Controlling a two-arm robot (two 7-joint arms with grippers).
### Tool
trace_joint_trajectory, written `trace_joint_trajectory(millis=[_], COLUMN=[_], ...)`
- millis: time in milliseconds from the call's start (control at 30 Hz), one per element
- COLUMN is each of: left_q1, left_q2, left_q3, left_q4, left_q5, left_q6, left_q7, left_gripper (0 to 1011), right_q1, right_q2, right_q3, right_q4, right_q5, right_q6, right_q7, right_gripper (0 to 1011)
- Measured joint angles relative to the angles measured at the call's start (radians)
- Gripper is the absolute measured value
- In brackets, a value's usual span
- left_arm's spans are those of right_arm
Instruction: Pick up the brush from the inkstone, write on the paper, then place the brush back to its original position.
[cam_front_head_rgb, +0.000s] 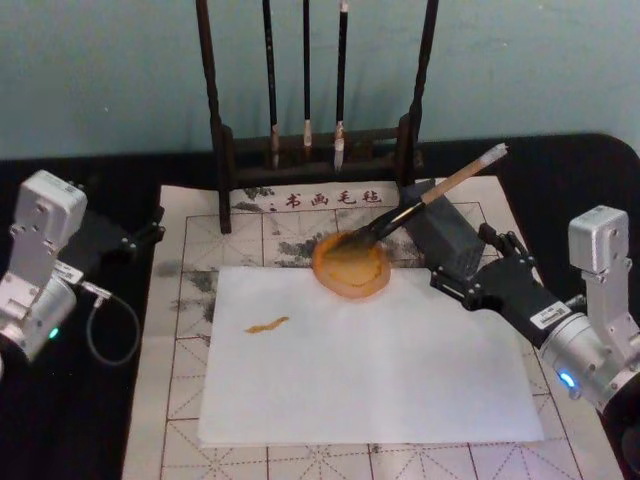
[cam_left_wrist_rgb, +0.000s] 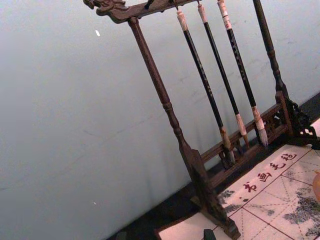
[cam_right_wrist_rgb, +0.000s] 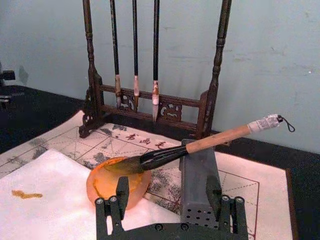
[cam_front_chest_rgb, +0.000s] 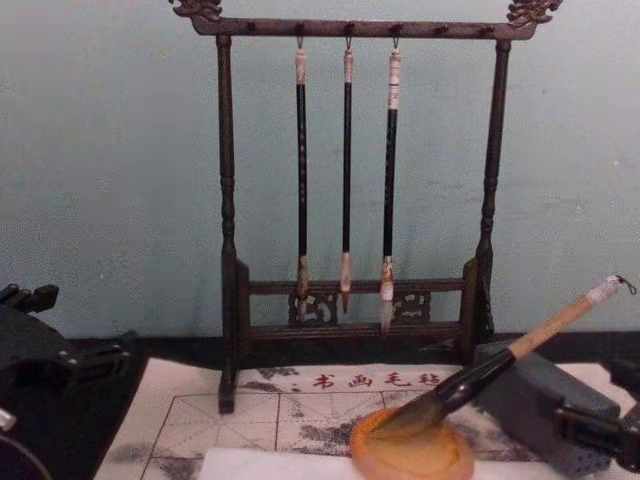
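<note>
The right hand (cam_front_head_rgb: 462, 272) is open near the calligraphy brush (cam_front_head_rgb: 425, 199), which could roll off the amber inkstone (cam_front_head_rgb: 351, 265) if bumped.

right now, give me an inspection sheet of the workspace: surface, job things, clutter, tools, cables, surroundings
surface: black table under a gridded felt mat; white paper on the mat, with one short amber stroke near its left edge
job things: brush lies tilted, tip in the orange dish, handle propped on the grey block
clutter: nothing seen
tools: right tool open, just short of the dish and block, touching nothing; left tool off the mat's left edge
cables: one loop by the left arm, attached to it
surroundings: wooden rack behind the mat with three thin brushes hanging; pale wall behind
</note>
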Motion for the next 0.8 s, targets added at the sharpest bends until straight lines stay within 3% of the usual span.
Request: trace_joint_trajectory(millis=[800], left_q1=[0.0], left_q2=[0.0], left_q3=[0.0], left_q4=[0.0], left_q5=[0.0], left_q6=[0.0], left_q7=[0.0], left_gripper=[1001], right_q1=[-0.001], right_q2=[0.002], right_q3=[0.001], right_q4=[0.0], right_q5=[0.008], right_q6=[-0.002], right_q7=[0.001], right_gripper=[1000])
